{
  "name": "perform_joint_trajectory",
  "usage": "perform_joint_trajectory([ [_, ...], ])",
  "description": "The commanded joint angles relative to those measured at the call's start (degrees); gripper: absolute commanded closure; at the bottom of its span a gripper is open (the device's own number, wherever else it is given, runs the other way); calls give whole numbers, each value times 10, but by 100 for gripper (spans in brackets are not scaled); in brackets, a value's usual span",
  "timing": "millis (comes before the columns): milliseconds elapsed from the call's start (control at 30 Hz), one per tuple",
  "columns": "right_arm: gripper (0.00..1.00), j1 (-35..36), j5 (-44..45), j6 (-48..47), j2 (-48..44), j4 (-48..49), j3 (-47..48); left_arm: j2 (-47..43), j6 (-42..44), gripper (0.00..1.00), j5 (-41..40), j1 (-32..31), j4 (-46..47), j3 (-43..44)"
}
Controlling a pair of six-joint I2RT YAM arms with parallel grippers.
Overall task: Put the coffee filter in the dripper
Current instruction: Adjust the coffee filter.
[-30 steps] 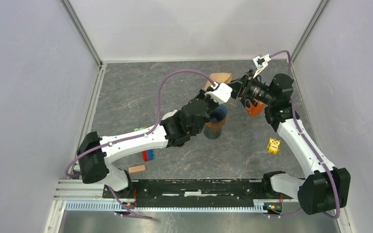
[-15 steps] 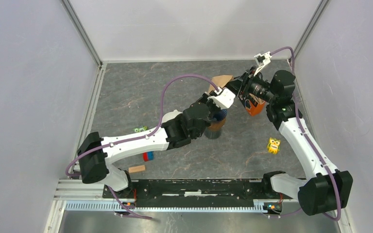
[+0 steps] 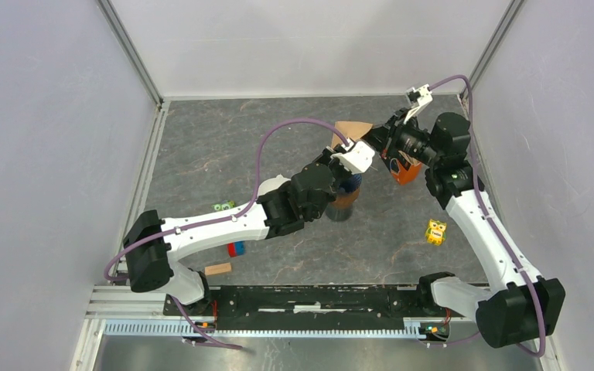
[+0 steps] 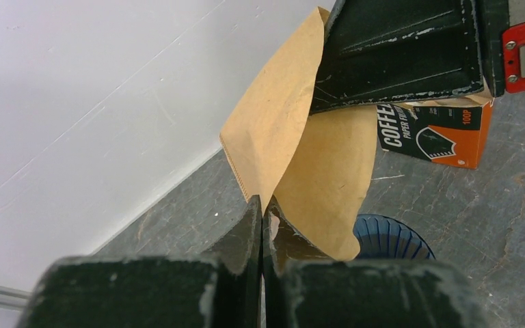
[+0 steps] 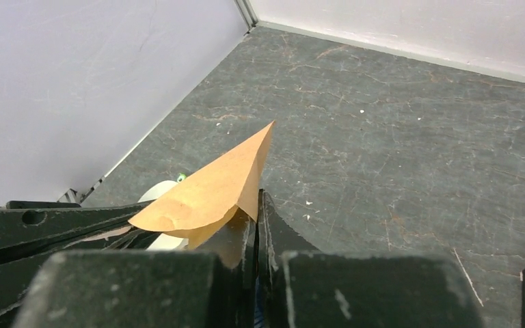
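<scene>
A brown paper coffee filter (image 3: 349, 129) hangs in the air at the back of the table, pinched from both sides. My left gripper (image 4: 262, 205) is shut on its lower edge, and the filter (image 4: 301, 150) fans open above the jaws. My right gripper (image 5: 256, 203) is shut on the opposite edge of the filter (image 5: 208, 193). The blue ribbed dripper (image 4: 393, 239) sits just below the filter, on top of a brown and grey cup (image 3: 342, 207). In the top view the left gripper (image 3: 349, 145) and the right gripper (image 3: 373, 137) meet at the filter.
An orange coffee filter box (image 3: 404, 171) stands to the right of the dripper, under the right wrist. A yellow toy (image 3: 435, 231) lies at the right. A blue and red block (image 3: 236, 248), a wooden block (image 3: 217, 269) and a small green toy (image 3: 222, 205) lie near the left arm.
My right gripper was open beside the filter and has closed on its edge. The left gripper keeps its hold, and both arms have barely shifted.
</scene>
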Motion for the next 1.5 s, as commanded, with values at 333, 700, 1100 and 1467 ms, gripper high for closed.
perform_joint_trajectory([
  [333, 100, -15, -17, 164, 0, 116, -36, 19, -92, 86, -18, 36, -60, 93],
  [700, 100, -19, -39, 250, -2, 197, -75, 28, -168, 58, 24, 75, -110, 97],
  [1100, 100, -44, -48, 330, -8, 298, -123, 10, -337, 32, 92, 113, -208, 108],
  [1467, 100, -53, -45, 345, -16, 346, -150, 11, -469, 26, 152, 148, -280, 135],
])
